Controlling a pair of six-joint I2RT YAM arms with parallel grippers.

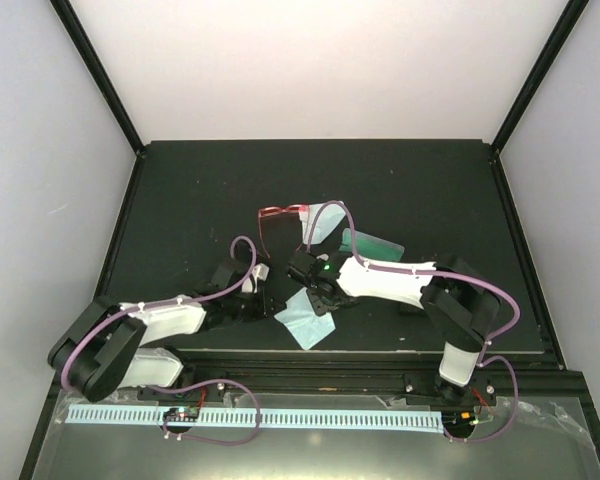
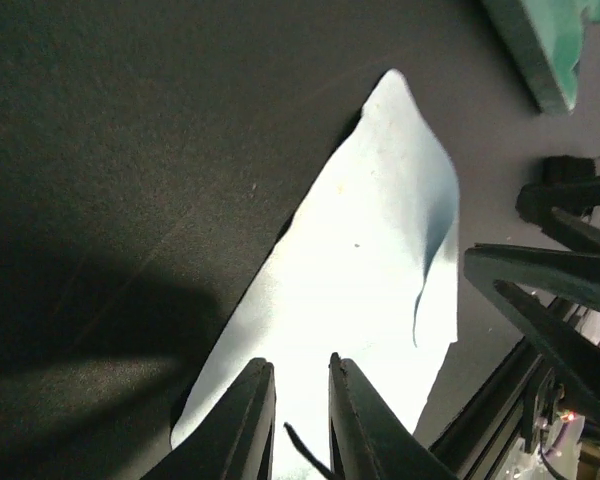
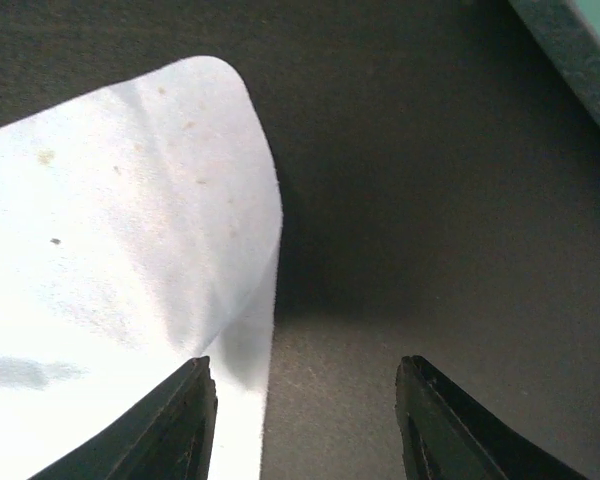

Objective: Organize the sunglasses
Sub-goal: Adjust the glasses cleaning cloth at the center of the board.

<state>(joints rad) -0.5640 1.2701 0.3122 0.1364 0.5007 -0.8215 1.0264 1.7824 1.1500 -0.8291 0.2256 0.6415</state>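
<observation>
The left gripper (image 2: 298, 365) is low over the dark counter (image 1: 180, 200), and its two fingers stand close together with only a narrow gap. In that gap a thin dark strand (image 2: 302, 447) shows, but I cannot tell what it is, or whether the fingers really press on it. Directly under and in front of this gripper lies a light blue cloth (image 2: 380, 280), flat with one lifted fold on its right part. The right gripper (image 3: 302, 370) is about half open and holds nothing. Its left finger is above the rounded corner of the same cloth and its right finger is above bare counter. The two grippers face each other across this cloth, near one another but apart. The red sunglasses (image 1: 280, 215) rest on the counter beyond both grippers, on the side away from the arm bases, well apart from the fingers. In the top view their front is next to a second cloth (image 1: 325, 220). A pale green case (image 1: 375, 244) lies ahead of the right gripper and to its right. The black pair I cannot make out on the dark counter.
</observation>
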